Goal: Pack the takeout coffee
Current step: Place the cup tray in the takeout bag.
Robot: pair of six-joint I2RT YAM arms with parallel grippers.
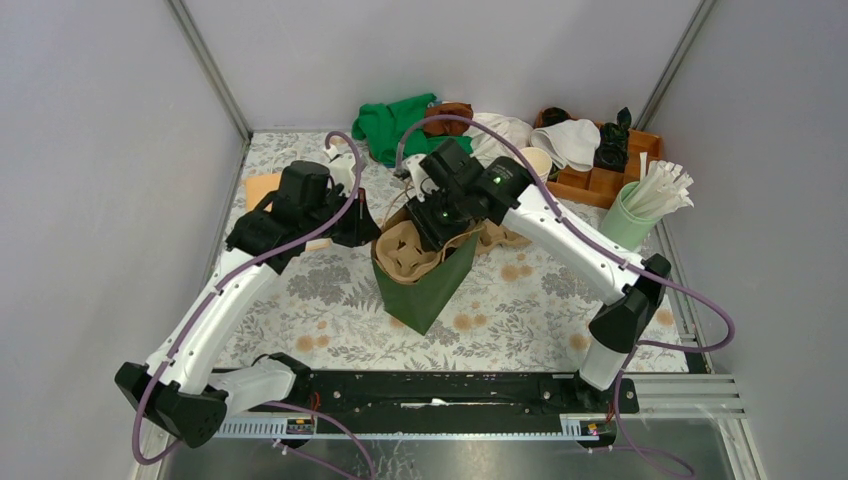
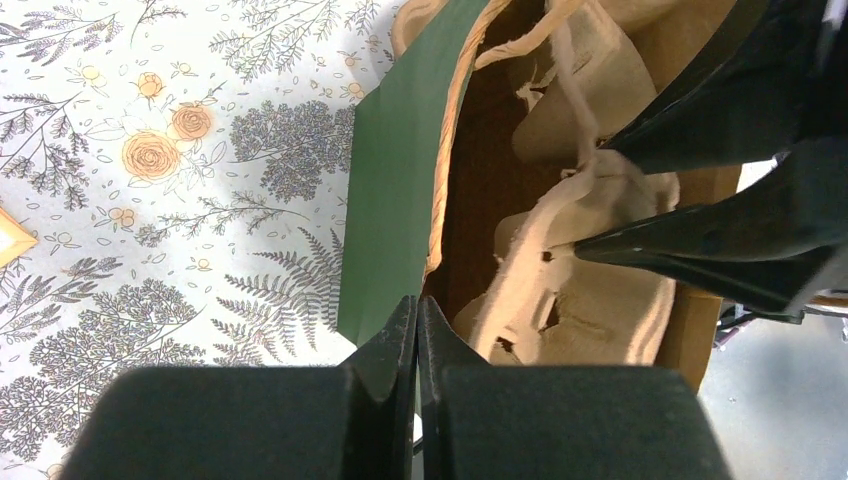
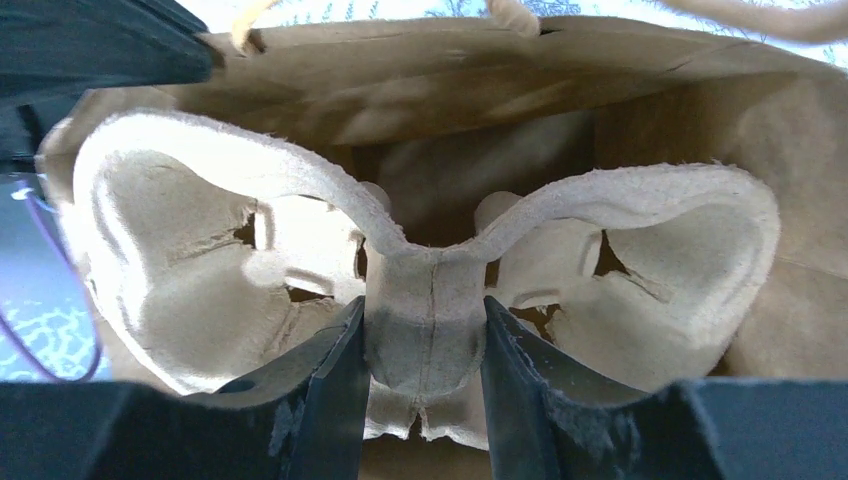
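Plainly, no sure sight of takeout coffee: not in bag [image 2: 390,180], not in either well of pulp carrier [image 3: 640,250]. Right gripper [image 3: 422,305] clamped on carrier's centre ridge, partway into bag mouth. Left gripper [image 2: 416,310] clenched at bag rim; cannot tell whether paper pinched. Risks: snagging flared carrier edges on bag wall or cord handle [image 2: 572,90], tipping bag; seating carrier tilted, so later cup leaning or spilling; crushing soft ridge; dragging unbraced bag across floral table [image 2: 150,200] on withdrawal.
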